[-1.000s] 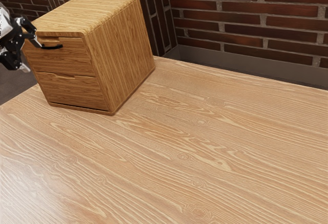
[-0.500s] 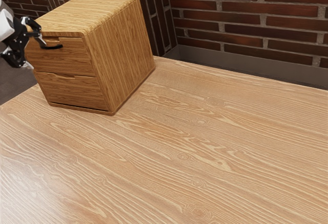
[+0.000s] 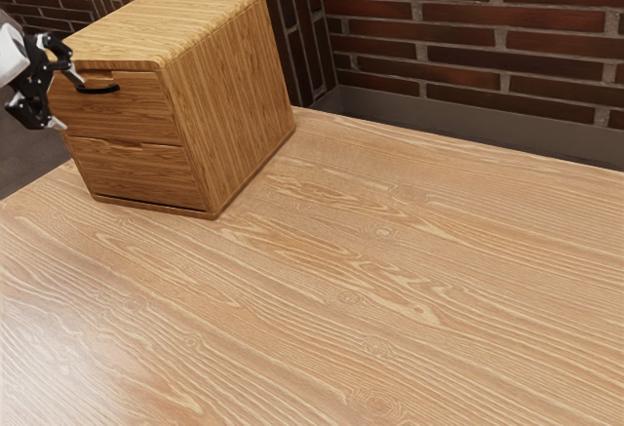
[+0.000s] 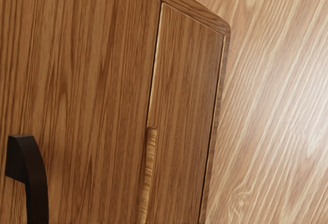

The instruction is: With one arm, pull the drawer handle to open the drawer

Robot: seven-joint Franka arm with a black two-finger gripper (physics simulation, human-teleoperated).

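The gripper [image 3: 64, 99] sits nearer the handle [image 3: 99, 87] than before, fingers [image 3: 58, 54] spread wide, empty. Still approaching; next, close on it, then pull.

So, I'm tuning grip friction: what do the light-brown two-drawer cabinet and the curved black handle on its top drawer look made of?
The light-brown two-drawer cabinet: wood or wood veneer, satin, judging by straight grain lines. The curved black handle: black, smooth, matte, no grain; painted metal or plastic, can't tell which.

Black claw [image 3: 56, 97], white wrist [image 3: 9, 53]
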